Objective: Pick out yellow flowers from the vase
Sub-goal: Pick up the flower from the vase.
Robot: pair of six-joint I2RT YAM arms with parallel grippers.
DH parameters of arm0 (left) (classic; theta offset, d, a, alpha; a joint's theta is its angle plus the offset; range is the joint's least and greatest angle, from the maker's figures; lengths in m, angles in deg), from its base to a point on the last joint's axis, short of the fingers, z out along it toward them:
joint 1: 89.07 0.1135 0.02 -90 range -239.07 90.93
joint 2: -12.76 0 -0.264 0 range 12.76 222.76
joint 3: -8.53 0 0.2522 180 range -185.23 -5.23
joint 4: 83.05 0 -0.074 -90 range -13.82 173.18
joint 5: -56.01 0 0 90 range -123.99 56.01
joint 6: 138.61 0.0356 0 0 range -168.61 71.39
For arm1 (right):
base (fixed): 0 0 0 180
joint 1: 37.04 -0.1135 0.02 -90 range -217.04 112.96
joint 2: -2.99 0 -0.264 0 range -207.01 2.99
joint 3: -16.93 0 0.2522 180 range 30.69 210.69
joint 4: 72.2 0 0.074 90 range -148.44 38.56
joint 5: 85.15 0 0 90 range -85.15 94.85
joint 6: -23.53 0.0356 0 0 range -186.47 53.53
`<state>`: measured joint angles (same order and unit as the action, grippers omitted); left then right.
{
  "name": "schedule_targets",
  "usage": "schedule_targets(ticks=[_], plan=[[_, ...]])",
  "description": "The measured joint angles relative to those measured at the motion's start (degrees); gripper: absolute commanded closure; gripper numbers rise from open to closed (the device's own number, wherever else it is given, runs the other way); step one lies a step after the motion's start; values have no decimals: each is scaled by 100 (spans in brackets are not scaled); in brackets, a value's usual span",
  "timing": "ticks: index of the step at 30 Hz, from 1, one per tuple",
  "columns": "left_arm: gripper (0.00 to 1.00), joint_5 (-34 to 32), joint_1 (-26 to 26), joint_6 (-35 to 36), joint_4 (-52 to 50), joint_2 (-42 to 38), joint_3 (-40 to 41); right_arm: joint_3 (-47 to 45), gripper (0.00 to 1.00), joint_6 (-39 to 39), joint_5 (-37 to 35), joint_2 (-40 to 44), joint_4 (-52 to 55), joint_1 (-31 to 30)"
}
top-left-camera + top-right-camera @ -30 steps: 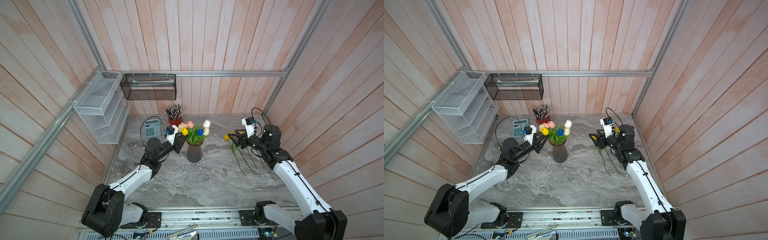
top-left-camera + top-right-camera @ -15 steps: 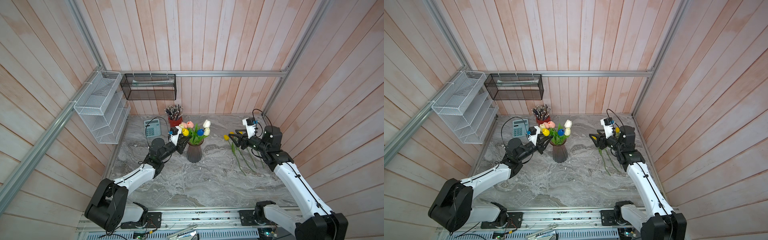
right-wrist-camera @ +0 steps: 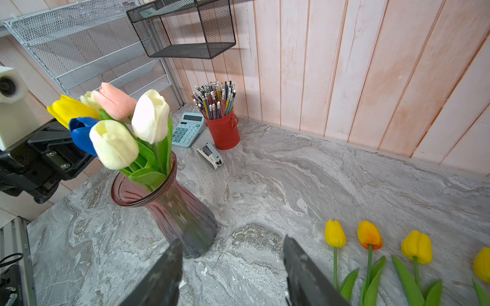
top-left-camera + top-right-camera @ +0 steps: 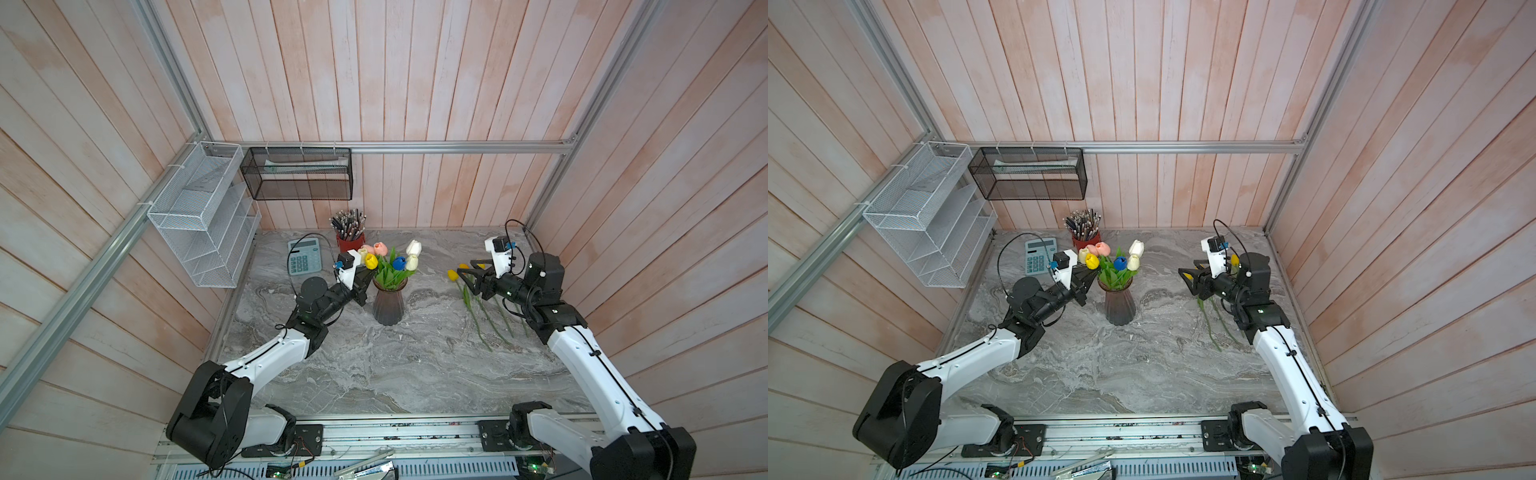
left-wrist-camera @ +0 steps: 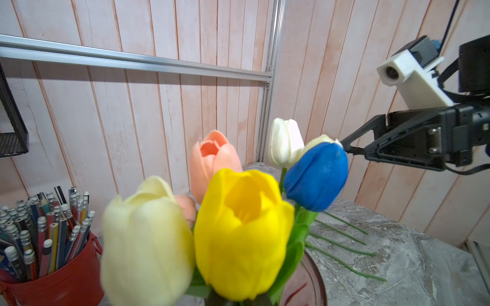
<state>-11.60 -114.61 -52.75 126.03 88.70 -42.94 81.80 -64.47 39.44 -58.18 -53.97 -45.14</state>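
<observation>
The dark ribbed vase (image 4: 389,305) (image 4: 1119,305) (image 3: 183,212) stands mid-table. One of the yellow flowers (image 4: 371,261) (image 4: 1092,260) (image 5: 244,233) (image 3: 70,108) is in it, on its left side. My left gripper (image 4: 368,277) (image 4: 1090,277) (image 5: 238,302) is shut just under that yellow head, on its stem; the head hides the stem. Several more yellow flowers (image 3: 335,234) (image 4: 453,274) lie side by side on the table at the right, one of them more orange (image 3: 370,235). Above them my right gripper (image 4: 463,277) (image 4: 1185,276) (image 3: 232,241) hangs open and empty, pointing at the vase.
Blue (image 4: 399,262), white (image 4: 413,248) and pink (image 4: 380,248) tulips share the vase. Behind it stand a red pencil cup (image 4: 350,241), a calculator (image 4: 304,257) and a stapler (image 3: 210,156). A white wire rack (image 4: 203,220) and a black mesh basket (image 4: 299,174) hang on the walls.
My left gripper has closed under the yellow head. The right arm has stayed put.
</observation>
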Motion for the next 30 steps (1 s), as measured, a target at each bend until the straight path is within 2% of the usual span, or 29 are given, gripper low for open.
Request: schedule_targets(ticks=[11, 30], plan=[[95, 7, 0, -72, -282, -358, -48, -74, 38, 0, 2, 28, -15, 0], [95, 7, 0, -210, -1646, -1434, -1281, -149, 38, -7, 446, 140, -31, 0]])
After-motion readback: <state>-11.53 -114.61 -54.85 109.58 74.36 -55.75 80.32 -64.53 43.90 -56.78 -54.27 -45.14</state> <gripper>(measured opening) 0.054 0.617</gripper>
